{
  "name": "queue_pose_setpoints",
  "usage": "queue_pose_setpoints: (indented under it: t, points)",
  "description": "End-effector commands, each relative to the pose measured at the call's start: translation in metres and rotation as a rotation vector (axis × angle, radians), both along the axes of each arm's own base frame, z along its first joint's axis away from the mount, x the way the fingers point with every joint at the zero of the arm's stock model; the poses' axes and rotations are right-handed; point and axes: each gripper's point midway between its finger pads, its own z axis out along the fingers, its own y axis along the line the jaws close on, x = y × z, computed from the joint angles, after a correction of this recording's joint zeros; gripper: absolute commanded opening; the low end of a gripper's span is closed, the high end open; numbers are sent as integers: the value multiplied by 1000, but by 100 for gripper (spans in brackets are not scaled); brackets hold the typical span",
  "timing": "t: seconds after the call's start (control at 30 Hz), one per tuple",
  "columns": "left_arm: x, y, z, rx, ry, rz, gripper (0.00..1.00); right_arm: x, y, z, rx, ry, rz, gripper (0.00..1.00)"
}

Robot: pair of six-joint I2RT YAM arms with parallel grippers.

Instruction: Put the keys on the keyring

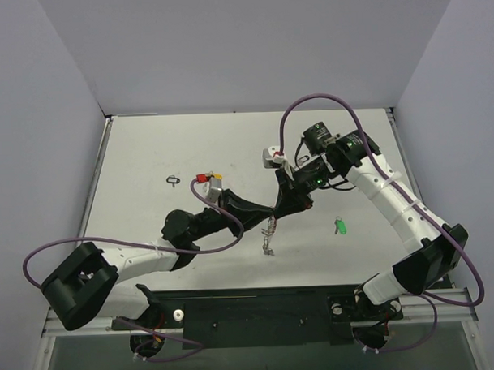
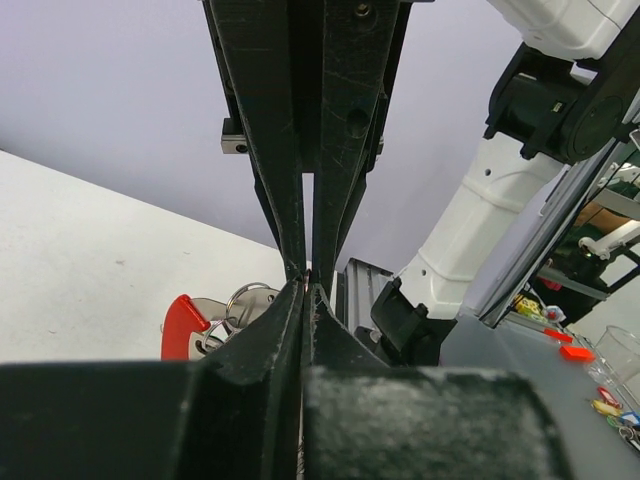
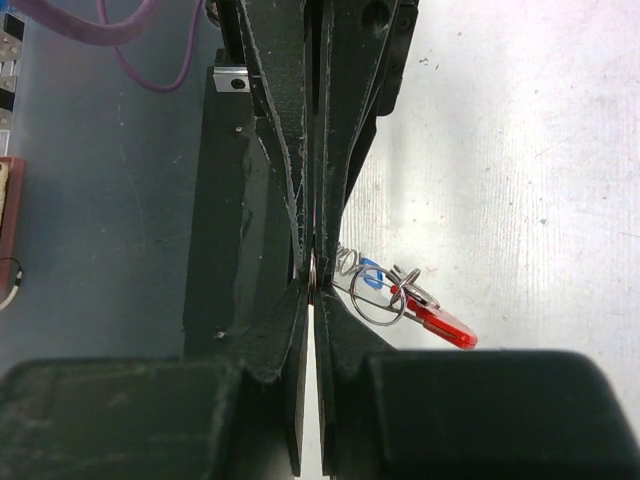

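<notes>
**Top view, left to right.** A small black loop [image 1: 173, 180] lies on the white table [image 1: 149, 156] at left of centre, well apart from everything else. The left gripper [image 1: 263, 215] reaches in from the lower left to the middle of the frame. The right gripper [image 1: 282, 206] comes down from the upper right, so the two sets of fingertips meet almost tip to tip. The keyring [image 1: 269, 237] hangs as a thin silver strand just below that meeting point. A green key [image 1: 340, 226] lies alone on the table to the right, near the right arm's forearm and apart from the keyring.

**Left wrist view.** The left gripper's fingers [image 2: 285, 200] are pressed together, leaving only a hairline slit. A faint glint of metal shows at the pinch. Just left of the tips are the curved red plastic piece [image 2: 180, 325] and a silver ring [image 2: 250, 298] of the keyring. The right arm's white link fills the right of the frame.

**Right wrist view.** The right gripper's fingers [image 3: 345, 150] are likewise drawn tight, pinching a silver wire loop of the keyring at their tips. To the right of the pinch sit a round ring [image 3: 378, 297], a blue-capped key [image 3: 370, 279] and the red piece, in a cluster extending toward the lower right.
</notes>
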Motion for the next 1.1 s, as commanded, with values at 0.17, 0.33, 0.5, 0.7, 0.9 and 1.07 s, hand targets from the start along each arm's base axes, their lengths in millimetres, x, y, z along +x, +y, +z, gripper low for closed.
queue_pose_setpoints:
  t: [0.17, 0.33, 0.5, 0.7, 0.9, 1.07]
  points:
    - [-15, -6, 13, 31, -33, -126, 32, -4, -2, 10, -3, 5, -95, 0]
    - [-8, -2, 13, 102, -53, -84, 43, -1, -5, 6, -21, 10, -130, 0]
    - [0, 12, 11, 197, -118, 2, 57, 3, -10, 0, -78, 10, -173, 0]
    - [7, 25, 13, 267, -239, 97, 58, -3, -21, -12, -228, 1, -161, 0]
    - [5, 13, 12, 327, -353, 28, 50, -9, -37, -17, -372, -3, -143, 0]
    - [6, 2, 10, 348, -380, 8, 42, -11, -43, -17, -433, -30, -128, 0]
